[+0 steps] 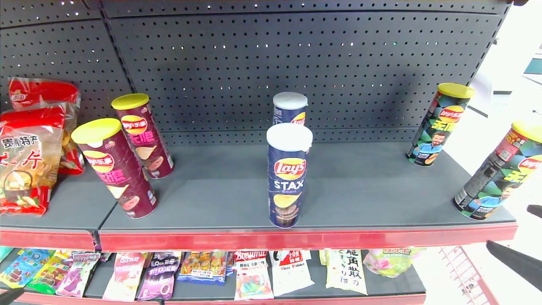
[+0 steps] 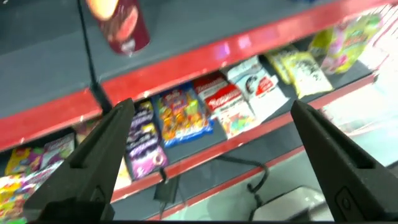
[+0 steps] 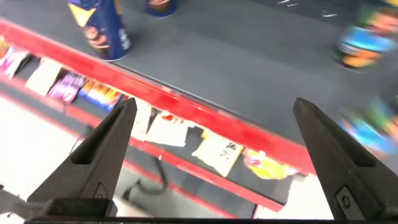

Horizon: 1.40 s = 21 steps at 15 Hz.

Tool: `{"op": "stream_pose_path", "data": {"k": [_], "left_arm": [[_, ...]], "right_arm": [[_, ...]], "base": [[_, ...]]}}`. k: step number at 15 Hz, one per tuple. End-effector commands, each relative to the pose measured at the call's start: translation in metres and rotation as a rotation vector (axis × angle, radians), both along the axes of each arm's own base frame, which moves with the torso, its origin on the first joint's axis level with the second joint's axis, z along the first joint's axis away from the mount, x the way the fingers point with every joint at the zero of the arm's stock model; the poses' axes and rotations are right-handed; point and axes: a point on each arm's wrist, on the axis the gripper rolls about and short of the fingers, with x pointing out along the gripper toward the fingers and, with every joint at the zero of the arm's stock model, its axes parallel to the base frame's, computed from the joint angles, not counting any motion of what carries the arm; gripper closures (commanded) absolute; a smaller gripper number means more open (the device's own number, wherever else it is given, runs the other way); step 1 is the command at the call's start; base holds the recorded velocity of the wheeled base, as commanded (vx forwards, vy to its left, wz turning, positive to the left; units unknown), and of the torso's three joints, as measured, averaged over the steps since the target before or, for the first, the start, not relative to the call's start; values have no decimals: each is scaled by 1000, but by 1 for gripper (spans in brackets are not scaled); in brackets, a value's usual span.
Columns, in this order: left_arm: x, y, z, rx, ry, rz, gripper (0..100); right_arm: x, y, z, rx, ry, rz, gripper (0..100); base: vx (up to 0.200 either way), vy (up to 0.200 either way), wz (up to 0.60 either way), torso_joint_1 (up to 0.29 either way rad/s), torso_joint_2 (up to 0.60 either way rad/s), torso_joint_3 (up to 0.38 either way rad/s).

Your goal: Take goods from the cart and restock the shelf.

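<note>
Your left gripper (image 2: 212,104) spread wide, empty | your right gripper (image 3: 216,102) likewise | tall blue cardboard chip can (image 1: 288,178) upright at red front lip of grey metal shelf (image 1: 360,190) | bare deck both sides of it: maroon yellow-lidded can (image 1: 116,169) well left, green-black can (image 1: 495,178) at far-right corner.

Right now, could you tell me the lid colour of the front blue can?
White; the lid of the front blue can shows best in the head view.
</note>
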Motion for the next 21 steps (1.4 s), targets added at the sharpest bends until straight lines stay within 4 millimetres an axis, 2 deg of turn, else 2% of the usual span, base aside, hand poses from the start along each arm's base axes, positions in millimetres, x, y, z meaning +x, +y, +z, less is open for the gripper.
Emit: {"op": "stream_pose_path", "data": {"k": [1,3,5,10,11,14,17,18,20,21], "left_arm": [[32,-13,18,-8,71,-12,0],[51,-21,25,-10,96,-50,0],[64,-26,29,1,139,-61,0],[94,-39,30,13,252,-99,0],[100,-42,28,1,282,-118,0],[121,-51,28,-4,304,-151,0],[139,-60,26,12,341,-163,0],[149,-71,29,17,352,-196,0],[159,-80,31,26,359,-217,0],[168,-87,31,34,370,-221,0]], "right_arm": [[-58,-29,-31,42,-106,-184,0],[-84,-33,-46,114,-25,-355,0],[-93,-30,-50,132,-22,-464,0],[-107,-29,-68,91,-108,-425,0],[-109,-29,-82,69,-130,-429,0],[-105,-28,-102,58,-137,-447,0],[-101,-28,-110,31,-126,-442,0],[-100,-28,-112,31,-119,-439,0],[-98,-27,-118,33,-95,-424,0],[-96,-26,-119,49,-102,-356,0]], "base": [[0,0,0,0,0,0],[0,0,0,0,0,0],[0,0,0,0,0,0],[0,0,0,0,0,0],[0,0,0,0,0,0],[0,0,0,0,0,0],[0,0,0,0,0,0],[0,0,0,0,0,0],[0,0,0,0,0,0],[0,0,0,0,0,0]]}}
